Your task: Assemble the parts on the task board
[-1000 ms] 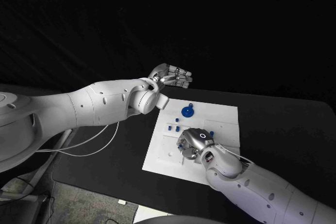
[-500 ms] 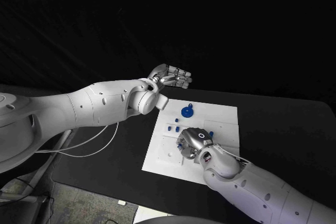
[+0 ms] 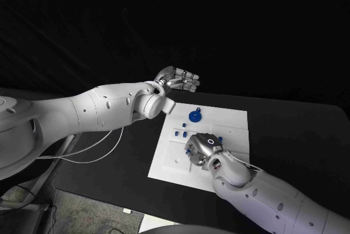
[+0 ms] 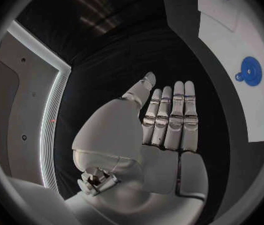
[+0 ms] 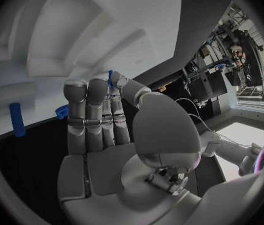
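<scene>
The white task board [image 3: 227, 123] lies mid-table. A round blue part [image 3: 195, 116] sits near its far left corner, and small blue pegs [image 3: 176, 134] stand closer in. My right hand [image 3: 203, 149] is a little above the board's middle with its fingers curled. In the right wrist view a thin blue part [image 5: 111, 77] shows between its thumb and a fingertip, and looks pinched. Another blue piece [image 5: 62, 112] and a blue peg [image 5: 16, 119] lie just past its fingers. My left hand [image 3: 179, 80] hovers beyond the board's far left corner, fingers straight [image 4: 169, 122], holding nothing. The round blue part [image 4: 250, 70] lies off to its side.
Black table [image 3: 292, 127] surrounds the board on all sides. My left arm [image 3: 95, 112] reaches across the table's left side, well above it. A white cable [image 3: 95, 150] hangs beneath that arm.
</scene>
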Controlling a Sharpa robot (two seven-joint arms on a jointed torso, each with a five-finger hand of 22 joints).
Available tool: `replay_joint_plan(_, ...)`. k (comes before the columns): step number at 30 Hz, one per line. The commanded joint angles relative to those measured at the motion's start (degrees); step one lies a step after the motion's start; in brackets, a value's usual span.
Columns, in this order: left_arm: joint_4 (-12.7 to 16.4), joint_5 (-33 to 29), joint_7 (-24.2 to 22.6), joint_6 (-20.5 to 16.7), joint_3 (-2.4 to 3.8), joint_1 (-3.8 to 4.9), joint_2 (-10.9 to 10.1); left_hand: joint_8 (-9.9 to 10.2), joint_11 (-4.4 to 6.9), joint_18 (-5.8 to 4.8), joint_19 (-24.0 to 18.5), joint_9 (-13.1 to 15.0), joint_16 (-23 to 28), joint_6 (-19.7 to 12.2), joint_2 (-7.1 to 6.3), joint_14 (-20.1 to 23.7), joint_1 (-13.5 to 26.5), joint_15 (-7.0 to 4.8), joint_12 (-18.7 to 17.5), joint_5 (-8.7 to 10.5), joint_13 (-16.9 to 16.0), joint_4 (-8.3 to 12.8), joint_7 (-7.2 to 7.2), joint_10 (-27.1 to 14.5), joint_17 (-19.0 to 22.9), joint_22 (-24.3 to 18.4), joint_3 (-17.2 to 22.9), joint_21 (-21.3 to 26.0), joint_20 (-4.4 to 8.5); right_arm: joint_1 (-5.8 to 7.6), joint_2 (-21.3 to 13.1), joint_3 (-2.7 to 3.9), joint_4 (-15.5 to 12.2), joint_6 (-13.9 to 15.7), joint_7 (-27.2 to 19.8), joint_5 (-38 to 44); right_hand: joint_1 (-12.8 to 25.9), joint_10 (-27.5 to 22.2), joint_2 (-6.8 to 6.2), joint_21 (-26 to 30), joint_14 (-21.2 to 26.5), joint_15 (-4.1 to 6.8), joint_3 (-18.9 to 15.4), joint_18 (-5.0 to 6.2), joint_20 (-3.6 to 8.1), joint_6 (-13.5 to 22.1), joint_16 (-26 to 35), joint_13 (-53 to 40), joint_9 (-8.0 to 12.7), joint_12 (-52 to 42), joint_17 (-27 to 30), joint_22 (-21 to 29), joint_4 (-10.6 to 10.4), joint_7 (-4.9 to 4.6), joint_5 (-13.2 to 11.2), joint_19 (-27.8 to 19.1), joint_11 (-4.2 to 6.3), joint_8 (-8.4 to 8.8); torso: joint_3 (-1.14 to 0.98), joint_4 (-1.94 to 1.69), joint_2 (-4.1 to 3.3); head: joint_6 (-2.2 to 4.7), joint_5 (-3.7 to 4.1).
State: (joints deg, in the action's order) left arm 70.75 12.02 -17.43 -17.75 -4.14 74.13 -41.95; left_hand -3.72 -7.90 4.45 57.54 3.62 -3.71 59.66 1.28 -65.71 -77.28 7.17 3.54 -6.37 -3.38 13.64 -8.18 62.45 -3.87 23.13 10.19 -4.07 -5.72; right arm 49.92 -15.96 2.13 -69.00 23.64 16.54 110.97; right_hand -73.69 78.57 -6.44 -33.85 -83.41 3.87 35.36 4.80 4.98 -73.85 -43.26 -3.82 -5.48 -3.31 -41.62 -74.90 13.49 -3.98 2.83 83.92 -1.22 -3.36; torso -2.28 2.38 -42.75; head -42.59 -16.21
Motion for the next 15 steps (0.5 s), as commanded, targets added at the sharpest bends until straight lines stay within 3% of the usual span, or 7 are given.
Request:
replay_joint_plan(1,0.00,-0.02,-0.17,0.84,0.03,0.03,0.03,0.08,-0.21,-0.13,-0.16,0.00,0.22,0.23,0.51,0.45,-0.26,-0.05,-0.11,-0.17,0.05,0.12,-0.19,-0.49,0.03,0.17,-0.14,-0.16,-0.21,-0.05,-0.16,-0.02,-0.42,-0.04,0.63,0.98,-0.01,0.92,0.45,-0.34,0.01,0.34,0.05,1.13,0.41,-0.50,0.02,0.03,-0.06,-0.20,0.04,-4.07,0.28,-0.09,0.12,0.92,0.44,-0.33,-0.01,0.02,0.02,-0.12,-0.02)
replay_joint_plan(15,-0.11,0.00,-0.07,0.91,0.03,0.03,0.14,0.08,-0.21,-0.13,-0.16,0.00,0.22,0.23,0.51,0.45,-0.26,-0.05,-0.11,-0.17,0.05,0.12,-0.19,-0.49,0.03,0.17,-0.14,-0.16,-0.21,-0.03,-0.22,-0.01,-0.72,-2.11,0.42,0.93,0.04,0.94,0.47,-0.75,0.02,0.35,0.00,1.08,0.43,-0.54,-0.03,0.04,0.00,-0.20,0.04,-4.12,0.38,-0.09,0.11,0.92,0.45,-0.33,0.08,-0.02,-0.02,-0.11,0.11)
